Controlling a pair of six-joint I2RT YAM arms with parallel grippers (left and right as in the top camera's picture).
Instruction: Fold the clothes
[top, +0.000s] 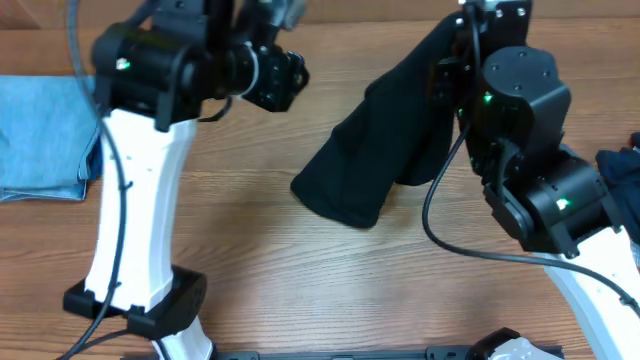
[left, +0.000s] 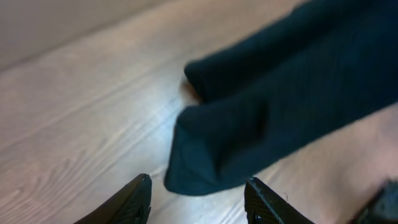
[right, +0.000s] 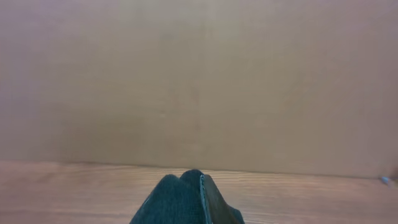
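Black T-shirt (top: 385, 150), bunched and hanging rather than spread: its high end is caught up at the far right of the counter (top: 300, 270), and its low end slumps onto the wood near the middle. Its long axis slants from that raised corner down towards the near left, the rounded lower end pointing at the left arm. The right hand (right: 200, 199) is clamped together on a pinch of the dark cloth. The left hand (left: 196, 183) has its fingers apart with nothing between them, hovering high above the counter, well away from the shirt's low edge.

From where I stand, the worry is that single pinch: if the cloth slides out, the whole shirt drops in a heap. The low end also looks doubled over, so the left hand could close on two layers, or on bare wood, and any fold from that would come out crooked.

Further out, a light blue denim piece (top: 40, 135) lies at the left edge and a dark navy garment (top: 625, 165) at the right
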